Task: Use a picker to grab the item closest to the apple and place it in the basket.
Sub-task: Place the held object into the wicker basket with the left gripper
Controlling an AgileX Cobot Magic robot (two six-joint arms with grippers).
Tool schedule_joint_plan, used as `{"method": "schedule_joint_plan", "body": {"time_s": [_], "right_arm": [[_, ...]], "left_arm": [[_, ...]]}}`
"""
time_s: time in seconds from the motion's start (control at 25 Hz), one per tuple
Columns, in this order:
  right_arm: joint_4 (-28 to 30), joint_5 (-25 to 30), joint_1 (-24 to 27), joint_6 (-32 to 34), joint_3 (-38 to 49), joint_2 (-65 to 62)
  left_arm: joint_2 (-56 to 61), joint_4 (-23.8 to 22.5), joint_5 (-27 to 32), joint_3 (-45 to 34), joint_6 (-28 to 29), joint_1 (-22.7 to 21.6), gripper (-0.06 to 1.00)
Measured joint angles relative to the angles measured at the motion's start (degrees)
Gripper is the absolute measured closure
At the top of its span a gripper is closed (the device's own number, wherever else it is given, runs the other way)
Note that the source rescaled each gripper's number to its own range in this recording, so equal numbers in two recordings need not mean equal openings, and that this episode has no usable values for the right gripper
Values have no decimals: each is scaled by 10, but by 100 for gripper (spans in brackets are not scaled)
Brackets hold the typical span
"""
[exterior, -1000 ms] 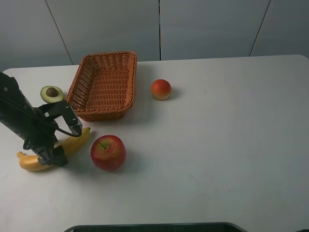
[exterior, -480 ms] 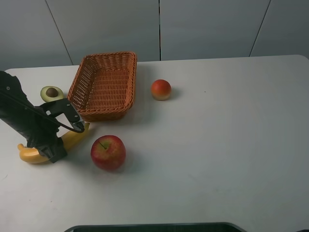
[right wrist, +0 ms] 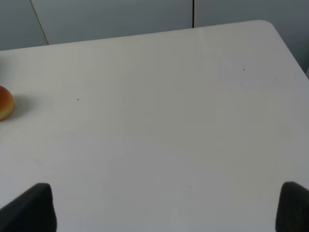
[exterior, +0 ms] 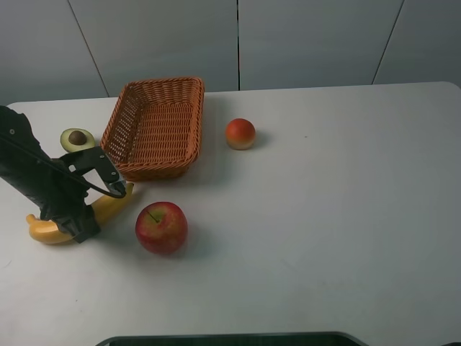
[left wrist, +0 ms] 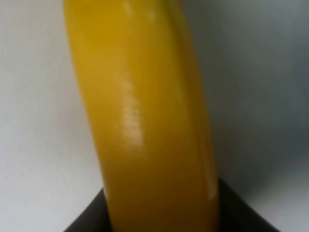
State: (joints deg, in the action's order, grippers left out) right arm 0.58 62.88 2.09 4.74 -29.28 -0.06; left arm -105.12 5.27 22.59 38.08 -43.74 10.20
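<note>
A red apple (exterior: 161, 227) lies at the front left of the white table. Just left of it lies a yellow banana (exterior: 109, 205), the nearest item to the apple. My left gripper (exterior: 74, 220) sits over the banana's middle and is shut on it. In the left wrist view the banana (left wrist: 145, 121) fills the frame, with dark gripper parts around its near end. The empty wicker basket (exterior: 115, 130) stands behind them. My right gripper (right wrist: 166, 208) is open over bare table, only its fingertips (right wrist: 29, 208) showing.
A halved avocado (exterior: 76, 138) lies left of the basket, close behind my left arm. An orange-red round fruit (exterior: 240, 133) sits right of the basket and shows at the edge of the right wrist view (right wrist: 4, 102).
Over the last second my left gripper and the banana shifted slightly toward the back of the table together. Since half a second ago almost nothing has moved.
</note>
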Motion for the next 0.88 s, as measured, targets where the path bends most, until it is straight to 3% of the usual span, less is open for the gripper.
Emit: {"method": "schedule_joint_plan", "body": {"time_s": [0.48, 0.88], "right_arm": [[0, 0, 0, 0, 0, 0], [0, 0, 0, 0, 0, 0]], "left_arm": [[13, 0, 10, -1, 3, 0, 94], [129, -3, 141, -7, 16, 0, 94]]}}
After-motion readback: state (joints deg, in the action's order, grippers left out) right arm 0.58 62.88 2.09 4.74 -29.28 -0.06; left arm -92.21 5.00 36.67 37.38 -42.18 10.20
